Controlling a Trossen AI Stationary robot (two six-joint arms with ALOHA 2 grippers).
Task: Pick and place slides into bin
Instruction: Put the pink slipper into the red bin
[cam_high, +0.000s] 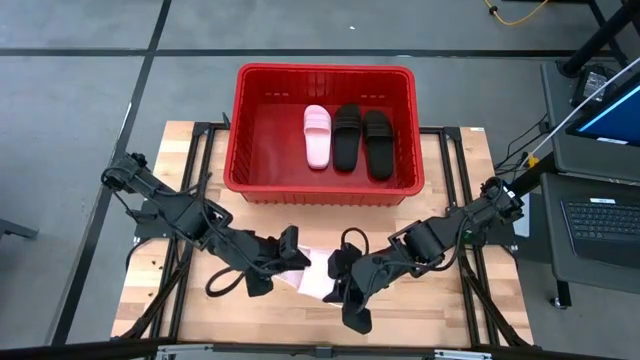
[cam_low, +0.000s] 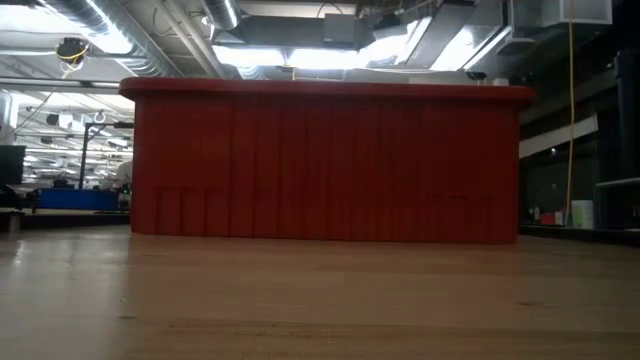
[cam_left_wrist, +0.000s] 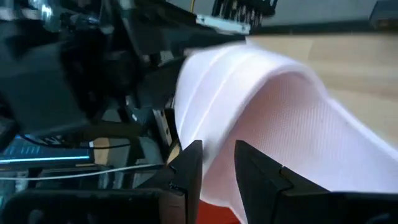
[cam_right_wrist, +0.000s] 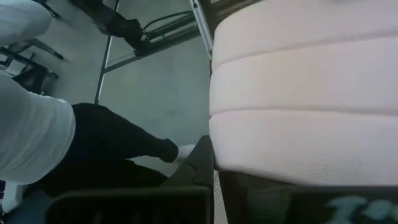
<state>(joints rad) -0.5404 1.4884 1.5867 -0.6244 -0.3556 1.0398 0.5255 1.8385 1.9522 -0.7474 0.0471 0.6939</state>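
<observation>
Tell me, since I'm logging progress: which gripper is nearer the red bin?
Roughly level, the left gripper marginally nearer. Both sit at the table's front, clear of the red bin, meeting at the last pink slide; right gripper shut on it.

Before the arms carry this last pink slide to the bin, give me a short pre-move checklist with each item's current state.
1. Left gripper holds the pink slide: not yet; in the left wrist view its fingers are still parted at an edge of the slide.
2. Right gripper holds the same slide: ok; it is shut against it, the slide filling the right wrist view.
3. Slide lifted off the table: ok; the low view shows nothing of it in front of the bin.
4. Room in the red bin: ok; its left part is bare.
5. Slides already placed: ok; one pink slide in bin and two black slides lie side by side.
</observation>
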